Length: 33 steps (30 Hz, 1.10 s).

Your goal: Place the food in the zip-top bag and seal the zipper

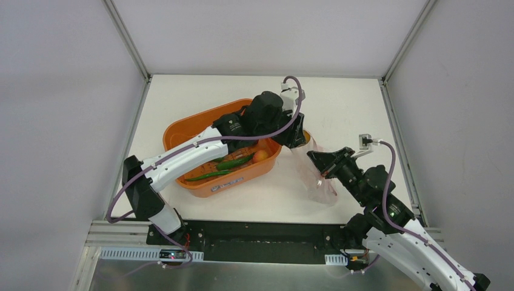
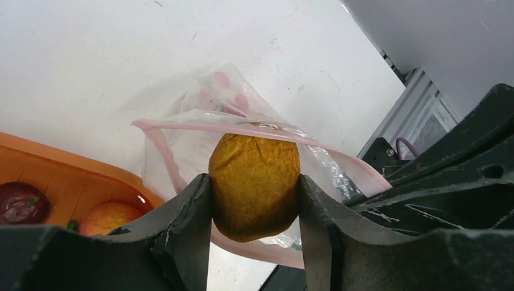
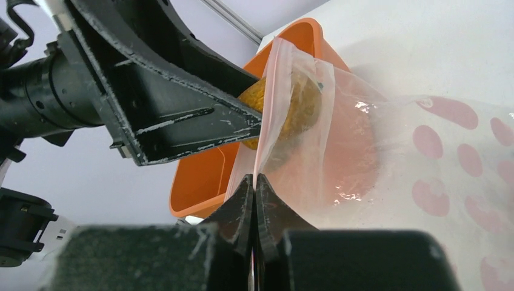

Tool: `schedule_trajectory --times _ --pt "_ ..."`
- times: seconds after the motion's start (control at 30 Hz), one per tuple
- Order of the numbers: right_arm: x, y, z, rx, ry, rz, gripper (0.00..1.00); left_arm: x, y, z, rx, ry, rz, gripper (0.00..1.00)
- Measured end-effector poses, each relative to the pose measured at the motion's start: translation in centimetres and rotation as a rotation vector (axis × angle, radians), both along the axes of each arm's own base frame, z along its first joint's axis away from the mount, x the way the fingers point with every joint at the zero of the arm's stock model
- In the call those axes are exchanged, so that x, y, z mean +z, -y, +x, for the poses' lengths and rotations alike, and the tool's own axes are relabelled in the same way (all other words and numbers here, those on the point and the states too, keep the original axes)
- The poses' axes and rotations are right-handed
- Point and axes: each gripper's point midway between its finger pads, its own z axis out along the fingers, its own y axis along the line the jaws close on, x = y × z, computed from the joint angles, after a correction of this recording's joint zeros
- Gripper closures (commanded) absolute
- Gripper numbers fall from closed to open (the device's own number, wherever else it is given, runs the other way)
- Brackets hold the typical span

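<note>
My left gripper [image 2: 254, 203] is shut on a round yellow-orange food piece [image 2: 254, 182] and holds it at the open mouth of the zip-top bag [image 2: 182, 136], its far end just past the pink zipper [image 2: 194, 125]. My right gripper [image 3: 254, 182] is shut on the bag's mouth edge by the zipper [image 3: 270, 91] and holds the clear dotted bag [image 3: 412, 157] up; the piece [image 3: 303, 103] shows through the plastic. From above, the left gripper [image 1: 298, 140] meets the bag [image 1: 320, 179] to the right of the tub, and the right gripper [image 1: 318, 160] is at the bag's mouth edge.
The orange tub [image 1: 194, 124] sits at centre-left and holds green chili peppers [image 1: 233, 162] and an orange piece [image 1: 260, 156]. A dark-red piece [image 2: 21, 203] and the orange piece [image 2: 109, 217] show in the left wrist view. A small grey camera is mounted on the right arm.
</note>
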Motion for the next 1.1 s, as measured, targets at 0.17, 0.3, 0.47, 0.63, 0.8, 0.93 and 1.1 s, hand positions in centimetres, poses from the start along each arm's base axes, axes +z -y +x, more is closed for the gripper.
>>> schedule_trajectory --times 0.17,0.3,0.47,0.63,0.8,0.93,1.1 --pt "0.3 0.5 0.3 -0.02 0.048 -0.041 1.0 -1.1 -0.7 0.4 0.022 -0.016 0.09 0.58" --pt "0.5 1.2 0.8 -0.056 0.073 -0.111 1.0 -2.6 -1.4 0.2 0.012 -0.052 0.181 0.48" --pt "0.2 0.9 1.4 -0.055 0.071 -0.167 1.0 -2.9 -1.5 0.1 0.006 -0.062 0.202 0.32" --pt "-0.2 0.9 1.4 -0.053 0.063 -0.182 1.0 -3.0 -1.1 -0.2 0.003 -0.064 0.155 0.26" --pt "0.5 1.4 1.0 -0.062 0.084 -0.159 1.0 -2.3 -1.2 -0.6 -0.006 -0.04 0.097 0.25" --pt "-0.1 1.4 1.0 -0.065 0.072 -0.157 1.0 -0.6 -1.7 -1.0 -0.006 -0.003 0.035 0.19" --pt "-1.4 1.1 1.1 -0.061 0.036 -0.147 1.0 1.6 -2.1 -1.6 -0.019 0.04 -0.039 0.19"
